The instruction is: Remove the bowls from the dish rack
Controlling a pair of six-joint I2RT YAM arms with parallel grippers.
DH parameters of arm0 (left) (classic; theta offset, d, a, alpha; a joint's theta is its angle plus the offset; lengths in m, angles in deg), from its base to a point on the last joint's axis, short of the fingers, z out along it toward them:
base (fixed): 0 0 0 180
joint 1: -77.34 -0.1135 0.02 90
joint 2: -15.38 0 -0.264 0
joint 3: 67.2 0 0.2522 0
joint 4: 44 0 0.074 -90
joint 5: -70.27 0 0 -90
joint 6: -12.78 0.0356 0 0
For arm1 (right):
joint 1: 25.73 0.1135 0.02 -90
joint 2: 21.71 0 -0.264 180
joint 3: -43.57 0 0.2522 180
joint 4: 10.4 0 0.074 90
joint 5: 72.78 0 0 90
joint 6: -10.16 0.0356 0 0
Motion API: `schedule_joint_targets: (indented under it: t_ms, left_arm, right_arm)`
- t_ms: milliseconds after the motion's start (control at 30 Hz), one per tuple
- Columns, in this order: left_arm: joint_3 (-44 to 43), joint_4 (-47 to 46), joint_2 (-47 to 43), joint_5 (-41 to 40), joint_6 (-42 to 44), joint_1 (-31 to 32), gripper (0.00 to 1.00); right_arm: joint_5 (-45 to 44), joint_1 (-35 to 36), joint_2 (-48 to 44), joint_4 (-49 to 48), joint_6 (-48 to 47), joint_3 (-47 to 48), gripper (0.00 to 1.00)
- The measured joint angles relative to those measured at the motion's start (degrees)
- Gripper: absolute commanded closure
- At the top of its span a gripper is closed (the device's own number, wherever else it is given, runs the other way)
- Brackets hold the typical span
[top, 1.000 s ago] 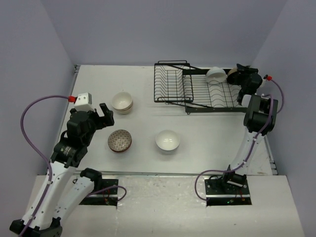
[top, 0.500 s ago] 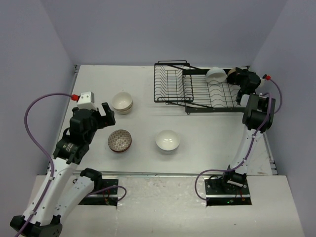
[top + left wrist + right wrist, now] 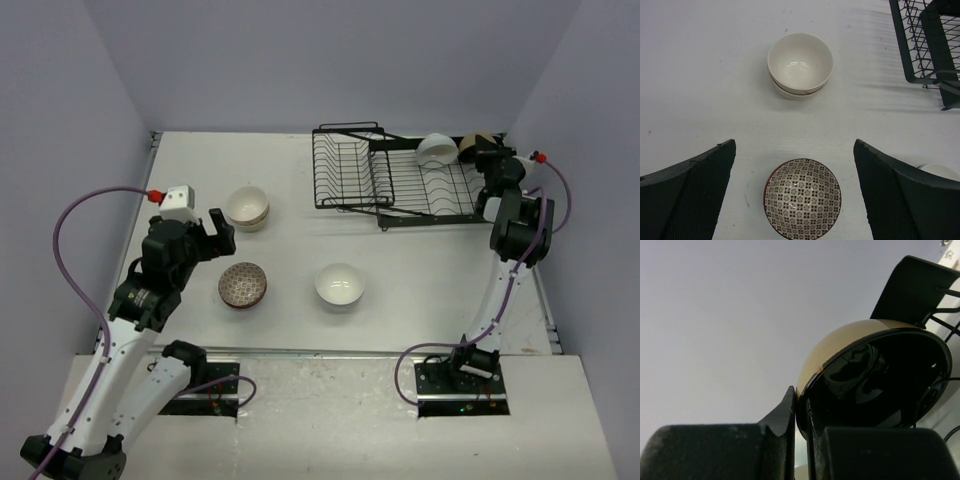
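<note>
My right gripper (image 3: 801, 407) pinches the rim of the beige bowl (image 3: 850, 337) at the far-right end of the dish rack (image 3: 400, 190); left gripper (image 3: 795, 150) hangs wide open. Thin grip: bowl could slip or snag wires.

We see two bowls at the rack (image 3: 350, 170) and four out on the table (image 3: 430, 270).
Our right gripper (image 3: 484, 153) sits against the beige bowl (image 3: 472, 141) at the rack's far right end, just beside a tilted white bowl (image 3: 437, 150). Our left gripper (image 3: 213, 232) hangs spread wide between the stacked bowls (image 3: 247, 206) and the patterned bowl (image 3: 243, 285); a lone white bowl (image 3: 340, 284) stands right of that.
</note>
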Motion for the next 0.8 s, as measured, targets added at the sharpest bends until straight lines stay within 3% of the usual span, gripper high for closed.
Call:
schedule_joint_targets:
  t_ms: [267, 800]
  left_arm:
    - [0.0, -0.3, 0.5, 1.0, 0.0, 0.0, 0.00]
    - [0.6, -1.3, 1.0, 3.1, 1.0, 0.0, 0.00]
  right_arm:
    - [0.8, 0.0, 4.2, -11.1, 0.9, -0.9, 1.00]
    - [0.9, 0.0, 4.4, -13.0, 1.6, -0.9, 1.00]
